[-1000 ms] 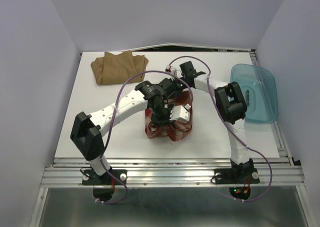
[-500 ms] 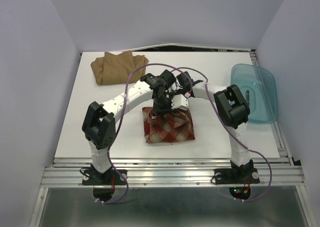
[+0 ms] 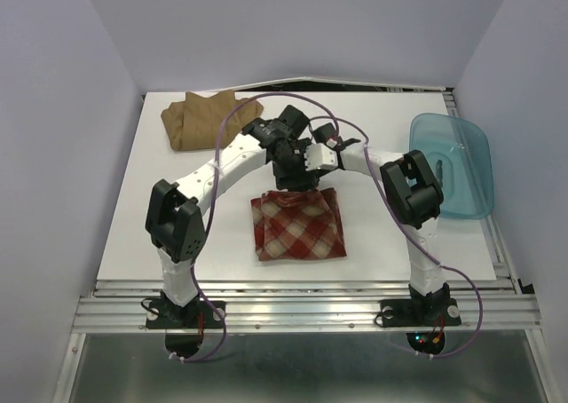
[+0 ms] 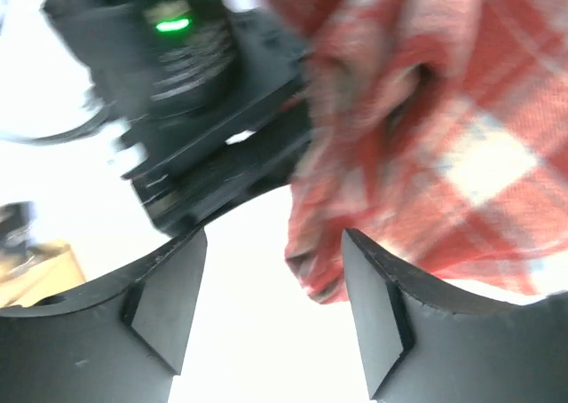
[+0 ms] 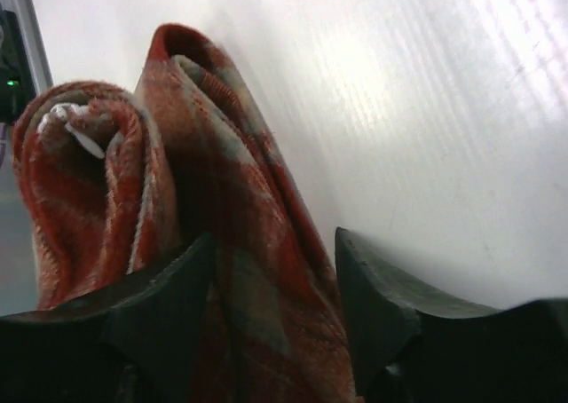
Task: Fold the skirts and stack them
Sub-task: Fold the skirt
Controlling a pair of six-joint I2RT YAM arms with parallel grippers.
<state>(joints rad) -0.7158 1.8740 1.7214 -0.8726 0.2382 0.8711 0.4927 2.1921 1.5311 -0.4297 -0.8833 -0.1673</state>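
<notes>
The red-and-cream plaid skirt [image 3: 297, 226] lies folded flat on the white table [image 3: 177, 208], in the middle. Both grippers hang close together over its far edge. In the left wrist view my left gripper [image 4: 273, 307] [image 3: 288, 183] stands open above bare table, and a large fold of plaid fills the upper right, beyond its right finger. My right gripper [image 5: 273, 319] [image 3: 312, 174] is open too. A rolled fold of plaid [image 5: 240, 270] sits loose between its fingers. The tan-brown skirt [image 3: 209, 120] lies bunched at the far left of the table.
A translucent blue plastic tub [image 3: 453, 165] stands at the table's right edge, beside the right arm's elbow [image 3: 409, 188]. The left arm's elbow [image 3: 174, 226] rises over the near left. Purple cables loop above both forearms.
My left gripper has pulled back toward the far side of the plaid skirt, my right one has moved a little toward the near side, and both have opened their jaws. The plaid, bunched under them a second ago, now lies flat and folded.
</notes>
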